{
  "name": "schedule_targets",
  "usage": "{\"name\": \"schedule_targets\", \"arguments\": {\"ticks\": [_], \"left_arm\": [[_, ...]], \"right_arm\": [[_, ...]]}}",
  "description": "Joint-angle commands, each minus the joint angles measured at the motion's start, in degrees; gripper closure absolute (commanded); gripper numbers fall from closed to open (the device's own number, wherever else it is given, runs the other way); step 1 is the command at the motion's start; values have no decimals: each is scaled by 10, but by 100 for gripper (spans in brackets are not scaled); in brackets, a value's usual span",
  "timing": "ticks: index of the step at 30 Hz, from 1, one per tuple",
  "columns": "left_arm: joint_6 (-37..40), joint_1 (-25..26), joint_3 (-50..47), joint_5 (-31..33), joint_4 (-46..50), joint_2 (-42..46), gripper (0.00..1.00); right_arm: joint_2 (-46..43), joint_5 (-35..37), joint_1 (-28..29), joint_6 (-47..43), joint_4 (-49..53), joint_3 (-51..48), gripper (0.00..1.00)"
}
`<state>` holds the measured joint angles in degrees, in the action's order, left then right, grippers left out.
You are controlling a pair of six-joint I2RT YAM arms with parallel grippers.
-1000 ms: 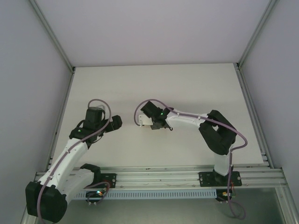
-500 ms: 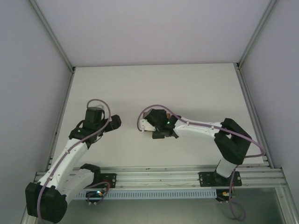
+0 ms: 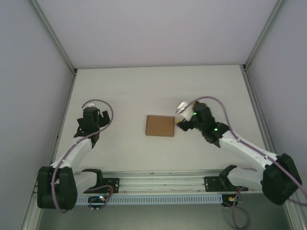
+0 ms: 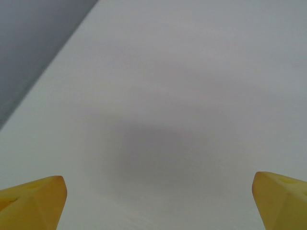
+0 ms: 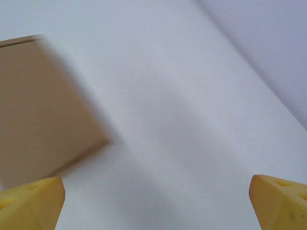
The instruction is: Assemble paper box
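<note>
Paper box (image 3: 160, 125) flat on table (image 3: 144, 91)

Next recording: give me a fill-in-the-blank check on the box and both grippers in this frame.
1. The paper box lies ____ on the table, with nothing touching it.
2. The left gripper and the right gripper both have their jaws ____.
3. The gripper nearer the box is the ____ one.
Missing words: flat; open; right.
</note>
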<state>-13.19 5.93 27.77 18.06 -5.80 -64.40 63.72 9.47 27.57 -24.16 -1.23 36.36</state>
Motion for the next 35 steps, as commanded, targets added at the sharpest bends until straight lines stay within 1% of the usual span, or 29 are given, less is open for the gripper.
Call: {"name": "schedule_targets", "arguments": {"ticks": [1, 2, 3, 4, 5, 6, 7, 8, 9, 10, 11, 12, 13, 14, 15, 16, 17, 18, 19, 26, 35], "left_arm": [[92, -20, -53, -9, -232, -33, 0], [95, -23, -82, -7, -309, -59, 0], [104, -27, -104, -14, -386, -96, 0], [112, -25, -103, -5, -414, -111, 0], [109, -26, -97, -27, -404, -114, 0], [119, -35, -93, -65, -416, -125, 0], [121, -40, -82, -81, -406, -131, 0], [119, -46, -74, -83, -396, -137, 0], [115, -53, -70, -84, -395, -150, 0], [112, -60, -84, -84, -453, -186, 0], [102, -69, -100, -97, -537, -244, 0], [128, -71, -110, -114, -640, -286, 0], [117, -71, -102, -140, -546, -241, 0], [108, -73, -77, -129, -467, -224, 0], [122, -67, -67, -110, -493, -251, 0], [139, -54, -73, -99, -526, -260, 0], [134, -49, -68, -90, -500, -251, 0], [131, -51, -63, -80, -490, -253, 0], [136, -49, -71, -71, -516, -258, 0], [135, -48, -66, -70, -505, -256, 0], [135, -48, -67, -70, -505, -256, 0]], "right_arm": [[-34, -37, -97, 137, -187, -98, 0], [-40, -47, -133, 169, -223, -123, 0], [-41, -76, -172, 194, -257, -145, 0], [-33, -95, -199, 208, -280, -159, 0], [-20, -101, -216, 219, -299, -167, 0], [2, -103, -226, 221, -328, -175, 0], [29, -102, -231, 219, -368, -183, 0], [65, -94, -235, 228, -425, -192, 0], [121, -87, -239, 236, -499, -196, 0], [147, -76, -238, 222, -511, -190, 1], [185, -72, -247, 233, -531, -182, 0], [242, -78, -258, 245, -566, -173, 0], [275, -86, -264, 248, -606, -160, 0], [244, -93, -271, 254, -499, -135, 0], [235, -115, -283, 264, -436, -108, 0], [248, -116, -284, 263, -496, -127, 0], [249, -115, -284, 266, -520, -140, 0], [245, -95, -285, 272, -508, -138, 0], [245, -94, -283, 271, -510, -138, 0], [249, -112, -280, 260, -501, -132, 0], [248, -103, -277, 257, -501, -131, 0]]}}
